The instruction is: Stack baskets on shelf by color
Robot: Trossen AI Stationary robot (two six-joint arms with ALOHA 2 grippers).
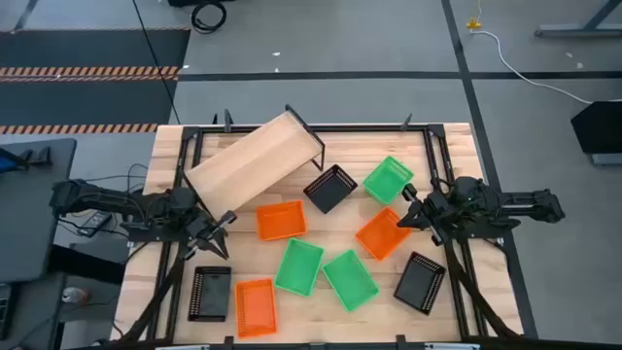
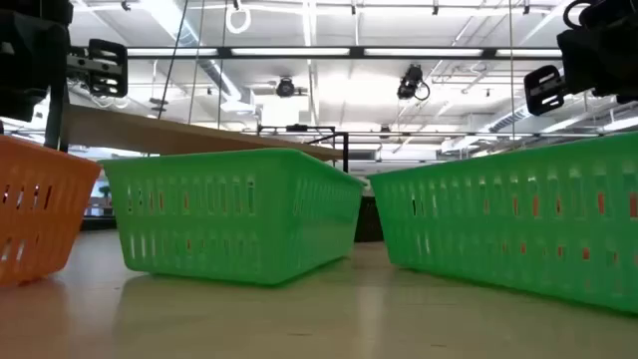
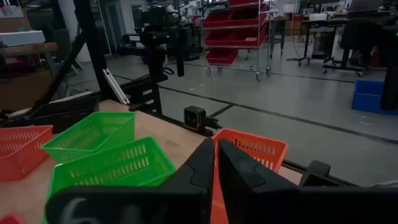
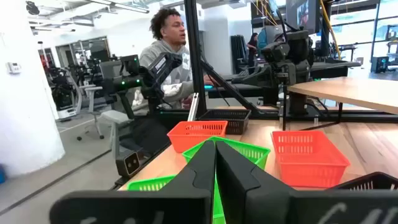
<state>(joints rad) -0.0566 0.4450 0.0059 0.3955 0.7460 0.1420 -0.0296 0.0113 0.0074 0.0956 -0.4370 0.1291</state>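
Overhead, the shelf (image 1: 258,158) lies askew at the far left of the table (image 1: 165,160), its board bare. All nine baskets sit loose on the table, none stacked.

Orange: one just in front of the shelf (image 1: 281,221), one at the near edge (image 1: 255,306), one on the right (image 1: 383,233).
Green: two side by side near the middle (image 1: 298,266) (image 1: 349,279), one farther back on the right (image 1: 388,180).
Black: one beside the shelf's right end (image 1: 329,188), one at near left (image 1: 209,294), one at near right (image 1: 420,282).

Left gripper (image 1: 223,222) hovers near the shelf's near-left corner, well apart from every basket; in its wrist view the fingers (image 3: 202,165) are pressed together, nothing between them.

Right gripper (image 1: 408,207) hangs beside the right-hand orange basket, between it and the far green one; fingers (image 4: 202,168) likewise clenched on nothing.

Low view: two green baskets and an orange one fill the foreground, shelf board behind.

A person (image 4: 168,46) sits beyond the table in the right wrist view.
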